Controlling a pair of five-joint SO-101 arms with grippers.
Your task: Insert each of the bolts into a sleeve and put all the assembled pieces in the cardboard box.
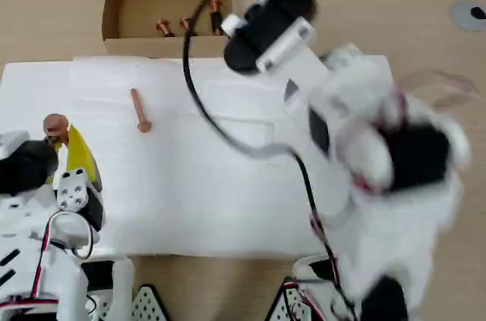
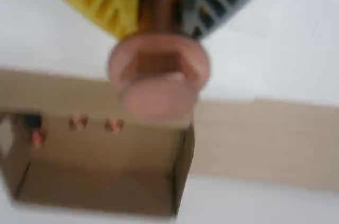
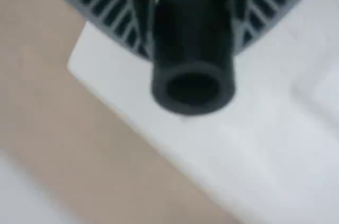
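Gripping a part apiece!
High view: left gripper (image 1: 60, 139) clamps a bolt (image 1: 55, 124), a second bolt (image 1: 139, 111) lying loose near its jaws. Left wrist: cardboard box (image 2: 100, 192) well ahead of them. Right wrist: right gripper (image 3: 193, 1) clenched round a black sleeve (image 3: 193, 65), poking out past its jaws.

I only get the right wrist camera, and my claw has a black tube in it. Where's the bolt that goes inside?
Observer: The left gripper has a bolt, clamped by its shaft with the head sticking out past the fingers.
Operator: Are there any more bolts?
Observer: Yes, a second bolt lies loose on the white sheet.
Operator: Is anything in the box?
Observer: The cardboard box has three copper pieces along its near wall. One of them has a black sleeve on it.
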